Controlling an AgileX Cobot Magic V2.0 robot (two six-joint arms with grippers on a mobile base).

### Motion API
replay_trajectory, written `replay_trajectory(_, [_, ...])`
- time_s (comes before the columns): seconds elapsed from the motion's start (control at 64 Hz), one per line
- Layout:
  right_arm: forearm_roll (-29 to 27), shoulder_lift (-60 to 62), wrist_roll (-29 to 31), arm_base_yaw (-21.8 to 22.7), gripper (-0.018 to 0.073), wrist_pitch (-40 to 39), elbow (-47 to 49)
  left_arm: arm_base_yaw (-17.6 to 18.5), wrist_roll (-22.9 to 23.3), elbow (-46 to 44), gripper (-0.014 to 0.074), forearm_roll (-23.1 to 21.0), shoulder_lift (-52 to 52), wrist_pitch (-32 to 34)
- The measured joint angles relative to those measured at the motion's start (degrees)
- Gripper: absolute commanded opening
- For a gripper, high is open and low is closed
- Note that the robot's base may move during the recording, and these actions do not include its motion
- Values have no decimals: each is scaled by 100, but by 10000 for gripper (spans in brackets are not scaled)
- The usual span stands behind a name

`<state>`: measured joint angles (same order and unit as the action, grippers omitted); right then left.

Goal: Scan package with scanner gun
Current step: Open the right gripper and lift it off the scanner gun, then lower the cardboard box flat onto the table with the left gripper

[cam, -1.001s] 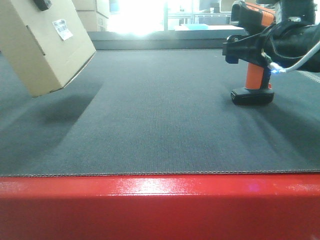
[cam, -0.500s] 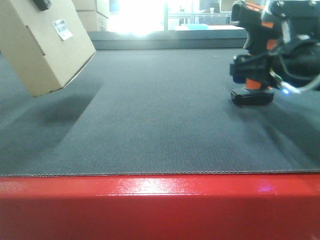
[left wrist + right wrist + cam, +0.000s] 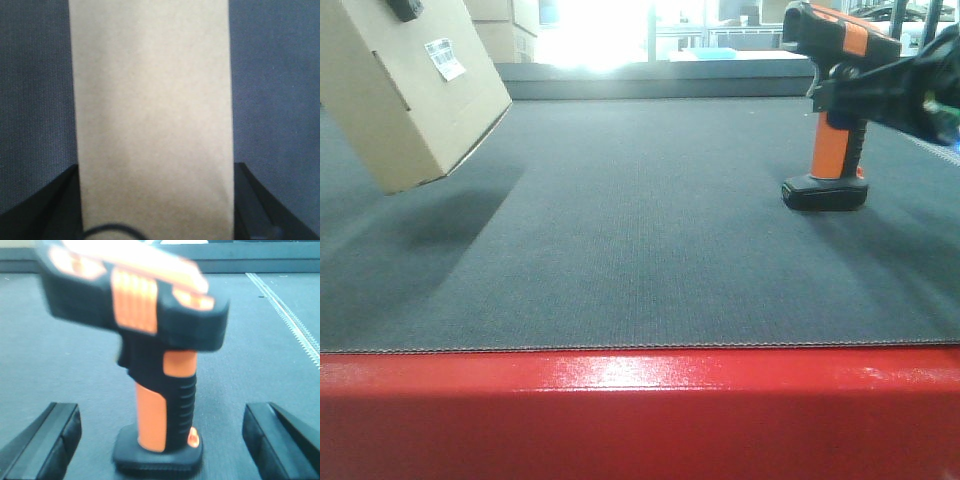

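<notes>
The package [image 3: 410,85], a tan cardboard box with a white barcode label [image 3: 445,57], hangs tilted above the mat at the upper left. My left gripper [image 3: 155,210] is shut on the package [image 3: 150,100], one black finger on each side; only a black tip [image 3: 405,8] of it shows in the front view. The scanner gun [image 3: 830,110], black with an orange handle, stands upright on its flat base at the right. My right gripper [image 3: 160,440] is open, its fingers [image 3: 47,440] wide on both sides of the scanner gun [image 3: 165,390] and touching nothing.
A dark grey mat [image 3: 650,230] covers the table, with a red edge [image 3: 640,410] along the front. Stacked cardboard boxes [image 3: 505,30] stand at the back left. A toothed metal strip [image 3: 290,315] runs along the mat at the right.
My right gripper has drawn back to the right, off the scanner's handle, leaving the scanner standing where it was. The package and left gripper have not moved.
</notes>
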<state>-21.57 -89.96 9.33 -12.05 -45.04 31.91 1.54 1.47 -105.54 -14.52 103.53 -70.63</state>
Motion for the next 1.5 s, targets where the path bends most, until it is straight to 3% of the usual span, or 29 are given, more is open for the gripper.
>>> replay_trajectory(0.078, [0, 321, 11, 0, 537, 222, -114, 0, 0, 0, 213, 0, 0, 0])
replay_trajectory(0.188, [0, 804, 80, 0, 432, 543, -240, 0, 0, 0, 213, 0, 0, 0])
replay_trajectory(0.469, [0, 1820, 264, 0, -68, 1492, -328, 0, 0, 0, 213, 0, 0, 0])
replay_trajectory(0.547, [0, 2086, 275, 0, -169, 1680, -328, 0, 0, 0, 213, 15, 0, 0])
replay_trajectory(0.672, [0, 2592, 374, 0, -168, 1920, -328, 11, 0, 0, 214, 219, 0, 0])
replay_trajectory(0.813, [0, 3237, 785, 11, -168, 2205, -328, 239, 0, 0, 214, 1149, 0, 0])
replay_trajectory(0.907, [-35, 3610, 851, 34, -168, 2447, -328, 355, 24, 0, 214, 1529, 0, 0])
replay_trajectory(1.376, [-48, 4428, 894, 45, -168, 2878, -688, 391, 133, 0, 219, 1762, 398, 0])
replay_trajectory(1.501, [-48, 4462, 894, 45, -168, 2909, -710, 391, 144, 0, 330, 1896, 421, 0])
